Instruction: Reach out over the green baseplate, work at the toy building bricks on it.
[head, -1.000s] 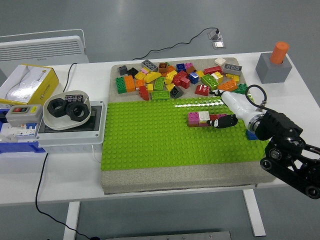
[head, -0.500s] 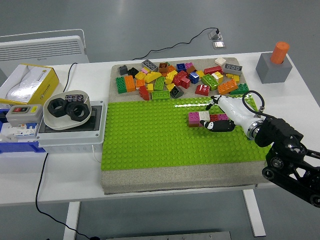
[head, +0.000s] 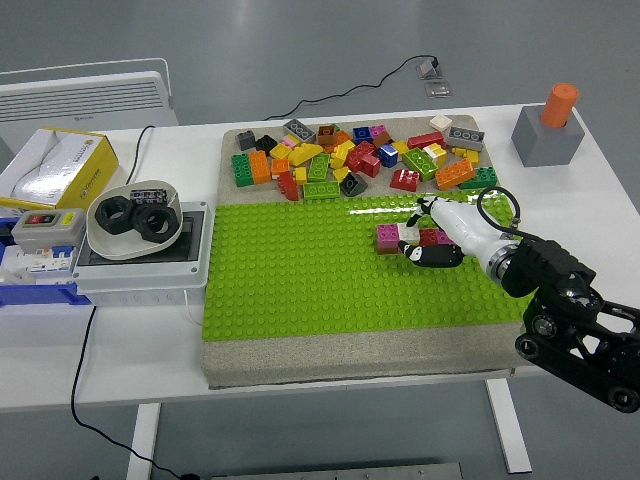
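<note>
Head view: left of the bright green studded baseplate, a cream round bowl holds two large black hex nuts and stands on a grey tray. On the baseplate's right half, the right hand curls its black-tipped fingers around a short row of pink, white and red bricks. Since a second ago the hand has slid further left over that row. Loose multicoloured bricks lie heaped just beyond the baseplate.

A black robot arm's white right hand rests on a short row of pink and white toy bricks on a studded green baseplate, loose coloured bricks heaped behind.
</note>
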Controlling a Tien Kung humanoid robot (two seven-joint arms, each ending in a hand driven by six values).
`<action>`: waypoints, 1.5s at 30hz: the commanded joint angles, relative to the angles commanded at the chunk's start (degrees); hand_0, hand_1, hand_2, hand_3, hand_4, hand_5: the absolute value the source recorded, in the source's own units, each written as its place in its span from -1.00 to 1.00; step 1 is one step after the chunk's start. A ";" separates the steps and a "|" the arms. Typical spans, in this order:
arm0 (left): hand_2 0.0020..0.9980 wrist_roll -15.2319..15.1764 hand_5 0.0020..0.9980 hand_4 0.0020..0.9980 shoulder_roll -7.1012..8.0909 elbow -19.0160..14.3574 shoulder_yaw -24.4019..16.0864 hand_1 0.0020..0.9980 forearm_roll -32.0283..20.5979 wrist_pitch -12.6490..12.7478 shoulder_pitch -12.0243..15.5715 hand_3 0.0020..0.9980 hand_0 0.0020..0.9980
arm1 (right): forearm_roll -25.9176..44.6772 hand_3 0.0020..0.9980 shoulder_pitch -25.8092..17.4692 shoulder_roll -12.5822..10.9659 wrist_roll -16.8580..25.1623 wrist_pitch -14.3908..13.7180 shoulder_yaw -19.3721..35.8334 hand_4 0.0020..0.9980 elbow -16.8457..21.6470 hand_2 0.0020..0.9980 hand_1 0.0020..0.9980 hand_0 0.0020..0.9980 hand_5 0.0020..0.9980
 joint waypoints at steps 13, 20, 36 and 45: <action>0.49 0.08 1.00 1.00 -0.06 -0.04 -0.15 0.16 0.29 0.03 0.11 0.96 0.28 | 1.14 0.34 0.09 0.85 0.49 -0.20 -0.87 0.30 -2.14 0.91 0.83 0.77 0.09; 0.49 0.15 1.00 1.00 -0.12 -0.08 -0.29 0.16 0.55 0.09 0.21 0.96 0.28 | 1.54 0.34 0.02 1.16 0.68 -0.30 -1.15 0.28 -2.79 0.91 0.83 0.78 0.08; 0.49 0.24 1.00 1.00 -0.18 -0.14 -0.22 0.16 0.51 0.37 0.47 0.96 0.28 | 2.05 0.35 -0.22 1.16 0.82 -0.32 -1.90 0.26 -3.42 0.90 0.82 0.77 0.05; 0.49 0.24 1.00 1.00 -0.10 -0.11 -0.29 0.16 0.63 0.38 0.49 0.96 0.28 | 3.78 0.33 -0.57 0.00 2.47 -1.70 -0.26 0.24 -1.94 0.85 0.80 0.76 0.04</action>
